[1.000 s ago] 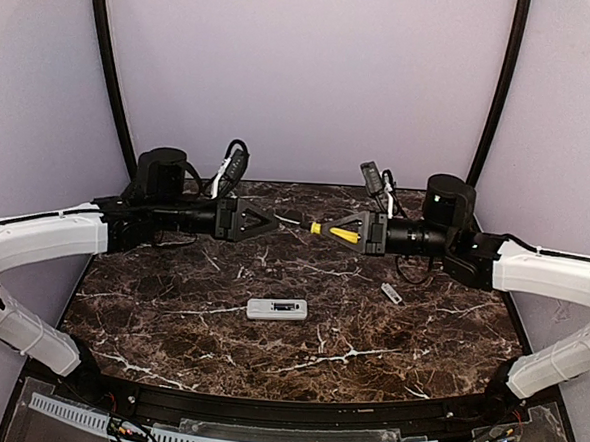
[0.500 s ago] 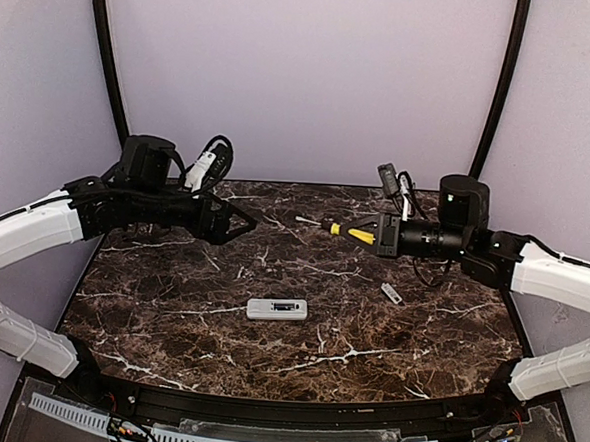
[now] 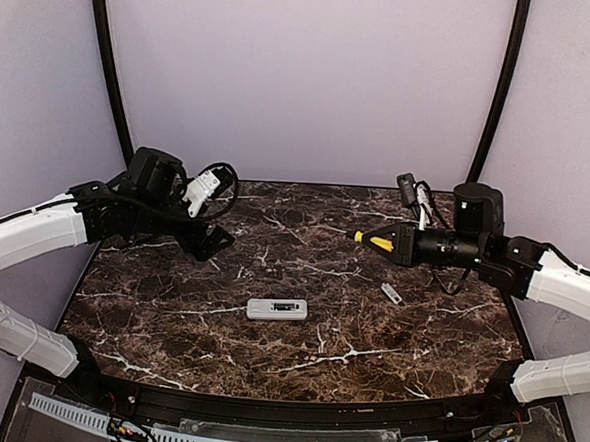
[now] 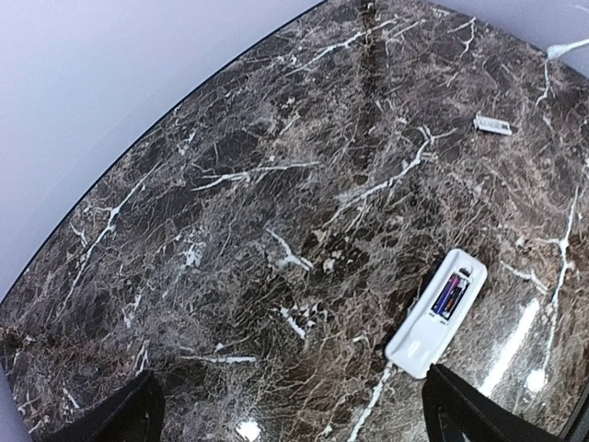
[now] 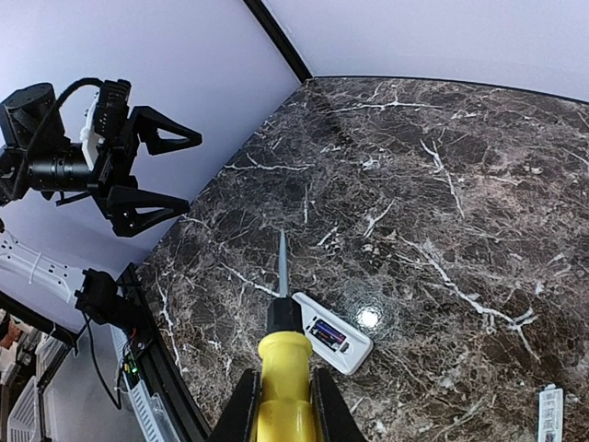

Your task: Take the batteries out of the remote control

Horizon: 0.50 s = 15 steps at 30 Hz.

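The white remote control (image 3: 277,309) lies flat in the middle of the table, its compartment open and facing up. Inside it sit the batteries (image 4: 450,296), one purplish-blue and one reddish, also seen as batteries (image 5: 329,334) in the right wrist view. My left gripper (image 3: 216,244) hangs open and empty above the table's back left, well away from the remote control (image 4: 436,312). Over the back right, my right gripper (image 3: 392,244) is shut on a yellow-handled screwdriver (image 5: 285,373), whose metal tip points left above the remote control (image 5: 336,333).
A small flat grey cover (image 3: 391,293) lies on the dark marble table (image 3: 367,356) to the right of the remote. It also shows as the cover (image 4: 492,124) and the cover (image 5: 549,410). Lilac walls close in the back and sides.
The left gripper has opened wider and drawn back to the left and downward, away from the screwdriver tip. The right arm has pulled back to the right with the screwdriver. The remote has not moved.
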Each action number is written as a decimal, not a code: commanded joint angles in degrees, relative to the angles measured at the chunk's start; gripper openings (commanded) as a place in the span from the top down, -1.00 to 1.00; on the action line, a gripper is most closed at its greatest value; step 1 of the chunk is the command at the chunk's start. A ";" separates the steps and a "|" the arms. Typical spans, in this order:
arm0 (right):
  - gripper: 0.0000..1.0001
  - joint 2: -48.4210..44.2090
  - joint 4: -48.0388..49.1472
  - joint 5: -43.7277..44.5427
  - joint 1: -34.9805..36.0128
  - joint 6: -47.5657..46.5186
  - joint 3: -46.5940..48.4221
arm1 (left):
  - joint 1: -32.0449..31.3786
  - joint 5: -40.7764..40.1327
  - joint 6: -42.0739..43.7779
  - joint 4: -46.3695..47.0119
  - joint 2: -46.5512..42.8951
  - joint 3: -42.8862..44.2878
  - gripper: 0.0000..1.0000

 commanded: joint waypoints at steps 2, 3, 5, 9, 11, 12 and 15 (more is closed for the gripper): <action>1.00 -1.10 -2.07 2.47 -0.56 -2.24 -0.45 | 0.25 -0.67 5.88 0.71 2.51 -1.53 -0.97; 1.00 -1.08 -2.14 2.57 -0.62 -2.36 -0.53 | 0.25 -0.04 6.60 0.73 2.84 -1.32 -0.97; 1.00 -1.08 -2.19 2.65 -0.63 -2.70 -0.64 | 0.24 3.75 7.56 0.44 4.05 -0.74 -0.97; 1.00 -1.08 -2.44 3.07 -0.68 -3.12 -0.92 | 0.24 7.21 9.29 -0.44 7.45 0.64 -0.97; 1.00 -1.24 -2.60 3.06 -0.67 -3.30 -1.03 | 0.24 7.56 9.48 -0.52 9.30 1.14 -1.00; 1.00 -1.37 -2.69 3.20 -0.78 -3.41 -1.10 | 0.27 8.04 9.56 -0.54 10.20 1.28 -1.00; 1.00 -1.61 -2.91 3.52 -0.76 -3.77 -1.44 | 0.25 9.05 9.63 -0.92 12.44 2.37 -0.99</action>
